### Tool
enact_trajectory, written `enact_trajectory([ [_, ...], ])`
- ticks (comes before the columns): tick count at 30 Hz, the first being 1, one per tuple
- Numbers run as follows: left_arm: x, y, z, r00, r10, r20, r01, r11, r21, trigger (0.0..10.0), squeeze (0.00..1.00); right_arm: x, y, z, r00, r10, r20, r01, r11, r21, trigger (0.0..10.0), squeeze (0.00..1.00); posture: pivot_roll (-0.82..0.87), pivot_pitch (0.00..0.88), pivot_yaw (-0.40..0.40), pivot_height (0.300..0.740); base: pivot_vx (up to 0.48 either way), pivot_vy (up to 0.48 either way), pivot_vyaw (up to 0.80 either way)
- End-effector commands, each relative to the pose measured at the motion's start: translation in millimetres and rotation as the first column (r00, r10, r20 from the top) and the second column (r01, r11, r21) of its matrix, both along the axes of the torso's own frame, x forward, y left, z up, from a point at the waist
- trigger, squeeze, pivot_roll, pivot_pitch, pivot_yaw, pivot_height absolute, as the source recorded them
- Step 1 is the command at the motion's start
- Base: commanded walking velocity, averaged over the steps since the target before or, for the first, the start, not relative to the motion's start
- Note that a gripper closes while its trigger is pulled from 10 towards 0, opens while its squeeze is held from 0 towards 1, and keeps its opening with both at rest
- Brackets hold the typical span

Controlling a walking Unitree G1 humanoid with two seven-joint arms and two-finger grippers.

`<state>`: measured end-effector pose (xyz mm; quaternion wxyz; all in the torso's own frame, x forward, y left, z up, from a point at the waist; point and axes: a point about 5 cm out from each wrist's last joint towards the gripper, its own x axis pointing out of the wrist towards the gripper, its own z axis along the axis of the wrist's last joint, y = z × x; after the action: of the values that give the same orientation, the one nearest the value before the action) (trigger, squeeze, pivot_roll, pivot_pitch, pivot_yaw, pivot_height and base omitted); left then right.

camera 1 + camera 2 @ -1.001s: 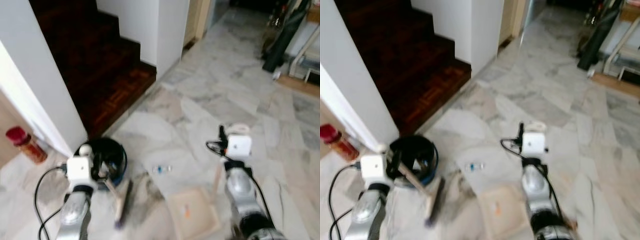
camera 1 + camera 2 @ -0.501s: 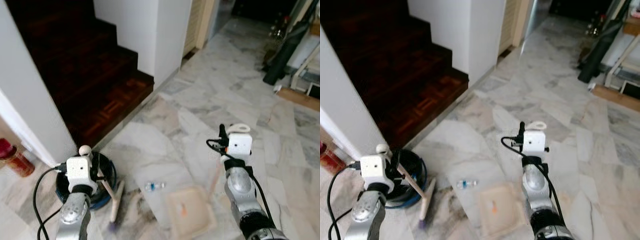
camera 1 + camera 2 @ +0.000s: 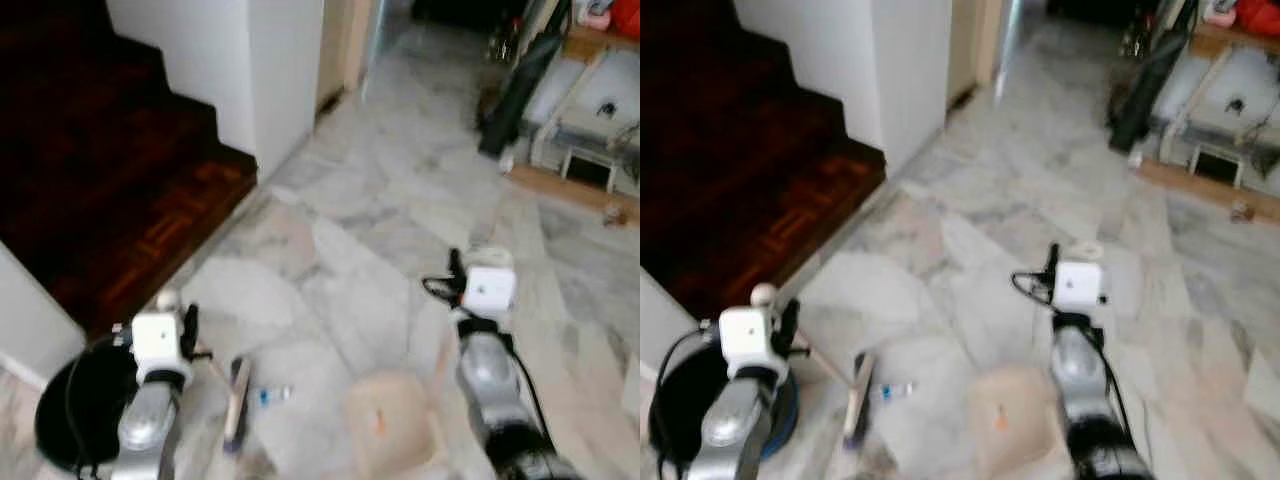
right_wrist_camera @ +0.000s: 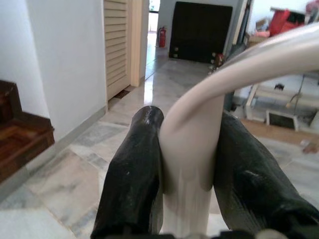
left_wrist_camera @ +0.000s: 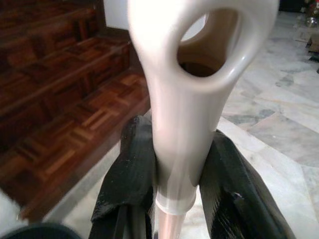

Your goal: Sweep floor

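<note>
My left gripper (image 5: 177,135) is shut on the cream looped handle of a broom (image 5: 185,99). The broom's stick slants down to its head (image 3: 237,400), which rests on the marble floor (image 3: 350,250). Just right of the head lies a small clear bottle with a blue cap (image 3: 271,395). My right gripper (image 4: 192,118) is shut on the curved cream handle of a dustpan (image 4: 199,149). The beige dustpan (image 3: 392,438) lies flat on the floor, right of the bottle, with a small orange scrap (image 3: 378,423) on it.
A black round bin (image 3: 65,425) stands at the lower left, by my left arm. Dark wooden stairs (image 3: 110,190) and a white wall corner (image 3: 270,70) rise on the left. At the far right stand low shelves and clutter (image 3: 580,130). Open marble floor stretches ahead.
The camera has swung right, so the stairs and bin slid left. The broom head now lies much closer to the bottle. Both grippers keep their hold.
</note>
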<state>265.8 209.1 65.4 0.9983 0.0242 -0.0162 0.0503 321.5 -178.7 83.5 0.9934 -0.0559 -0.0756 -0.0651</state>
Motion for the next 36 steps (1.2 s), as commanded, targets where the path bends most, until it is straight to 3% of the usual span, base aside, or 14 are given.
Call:
enact_trajectory([
  [1,-2.3,-0.3,-1,1.0,0.005,-0.004,-0.005,1.0,0.008,10.0,0.0,0.8,-8.6,7,0.999,-0.02,0.033,0.02,1.0,-0.011,10.0,0.0,0.11,0.106,-0.041,0.74,0.401,0.0,0.0],
  [10,-2.5,-0.4,0,1.0,0.001,0.0,-0.001,1.0,0.015,10.0,0.0,1.0,-6.6,7,0.999,-0.017,0.032,0.018,1.0,-0.021,10.0,0.0,0.11,0.11,-0.043,0.74,0.377,0.0,0.0],
  [36,-5.1,-2.6,-2,1.0,-0.005,-0.007,0.005,1.0,-0.004,10.0,0.0,4.8,4.9,7,1.0,-0.001,0.03,0.001,1.0,0.004,10.0,0.0,0.11,0.095,-0.046,0.74,0.0,0.016,0.0],
])
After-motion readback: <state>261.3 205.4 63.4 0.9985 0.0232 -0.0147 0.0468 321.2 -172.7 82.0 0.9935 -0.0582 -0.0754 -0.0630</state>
